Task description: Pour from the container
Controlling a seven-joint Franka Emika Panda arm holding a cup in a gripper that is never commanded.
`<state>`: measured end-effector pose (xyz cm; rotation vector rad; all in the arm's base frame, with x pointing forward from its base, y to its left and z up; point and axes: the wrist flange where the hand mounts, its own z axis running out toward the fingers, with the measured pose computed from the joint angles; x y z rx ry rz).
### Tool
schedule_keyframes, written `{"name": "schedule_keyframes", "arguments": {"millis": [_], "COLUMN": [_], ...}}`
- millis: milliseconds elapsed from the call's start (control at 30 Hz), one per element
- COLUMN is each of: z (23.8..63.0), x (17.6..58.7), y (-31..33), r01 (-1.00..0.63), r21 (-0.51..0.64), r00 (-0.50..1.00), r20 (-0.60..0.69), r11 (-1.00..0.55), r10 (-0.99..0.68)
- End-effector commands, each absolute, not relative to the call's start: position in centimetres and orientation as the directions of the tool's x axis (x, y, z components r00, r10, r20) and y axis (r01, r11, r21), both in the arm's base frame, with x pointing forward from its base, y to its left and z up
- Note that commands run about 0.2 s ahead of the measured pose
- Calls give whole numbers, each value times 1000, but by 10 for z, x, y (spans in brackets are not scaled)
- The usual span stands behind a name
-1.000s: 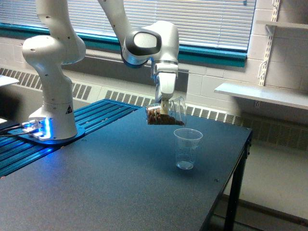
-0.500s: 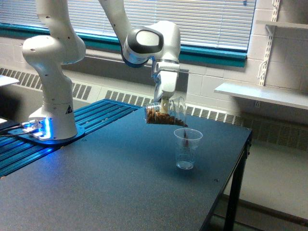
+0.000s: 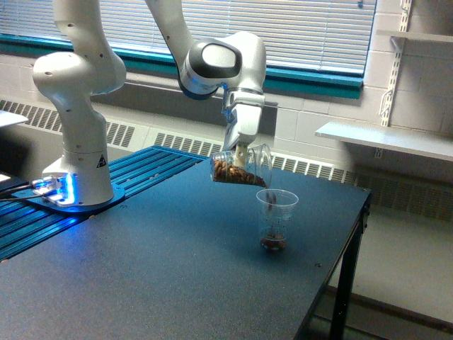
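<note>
Brown bits tumbling from tilted jar (image 3: 241, 167), pincer (image 3: 241, 150) pinching it; steeper tilt risks overshooting cup (image 3: 275, 218) at five o'clock onto bench (image 3: 156, 276).

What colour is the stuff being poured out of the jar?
Brown, seen in the exterior view, in the tilted container and the plastic cup.

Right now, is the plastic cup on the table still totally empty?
No, the plastic cup already has a little pile of brown bits at its bottom, under the tipped container that the hand holds.
</note>
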<state>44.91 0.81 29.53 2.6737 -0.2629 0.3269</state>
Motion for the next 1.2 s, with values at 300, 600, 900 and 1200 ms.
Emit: {"name": "schedule_keyframes", "arguments": {"millis": [300, 600, 900, 1200], "z": [302, 307, 308, 309], "x": [457, 460, 461, 462], "y": [22, 22, 23, 23], "r01": [-190, -168, -152, -126], "r21": [430, 469, 496, 528], "r00": [959, 963, 968, 973], "r20": [273, 266, 251, 230], "r11": [-883, -867, -855, -840], "r10": [-73, -42, -26, -2]}}
